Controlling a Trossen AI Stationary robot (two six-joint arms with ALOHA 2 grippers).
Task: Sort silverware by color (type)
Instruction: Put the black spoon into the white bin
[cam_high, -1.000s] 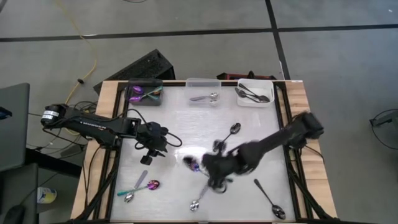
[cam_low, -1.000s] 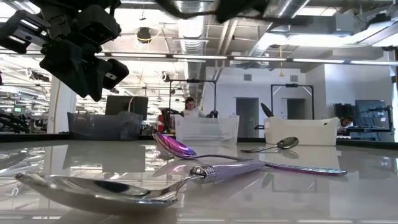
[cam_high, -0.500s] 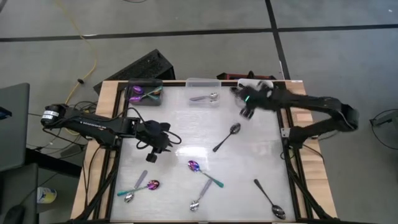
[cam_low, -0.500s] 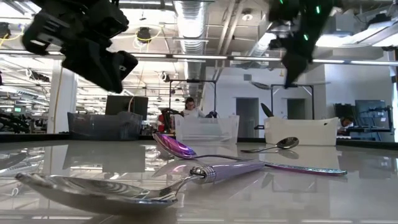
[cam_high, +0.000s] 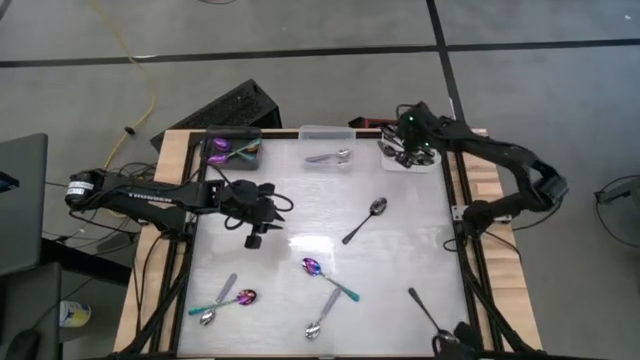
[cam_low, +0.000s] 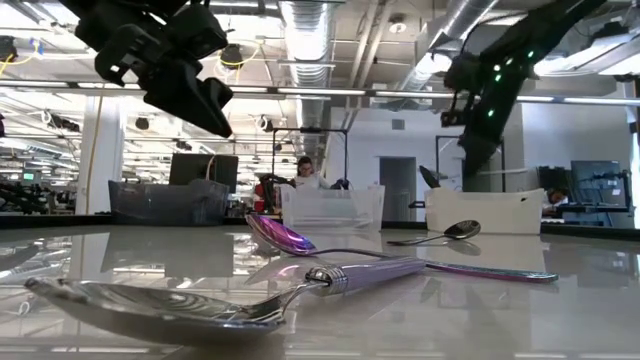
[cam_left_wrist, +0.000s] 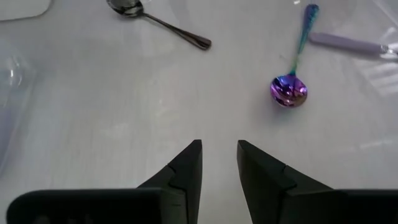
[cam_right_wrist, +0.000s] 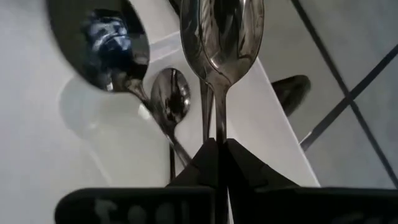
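Right gripper (cam_high: 408, 140) hovering over white bin (cam_high: 434, 163), far right corner, holding a dark spoon.
High view: left gripper (cam_high: 262, 222) is waiting left of centre; loose dark spoon (cam_high: 364, 219) is lying right of it. Low view: right arm is hanging above the white bin. Left wrist view: its fingers (cam_left_wrist: 186, 168) are standing slightly apart, empty. Right wrist view: fingers (cam_right_wrist: 202, 163) are pinching the dark spoon (cam_right_wrist: 222, 37) by its handle, bowl pointing away, over the bin's spoons (cam_right_wrist: 169, 93).
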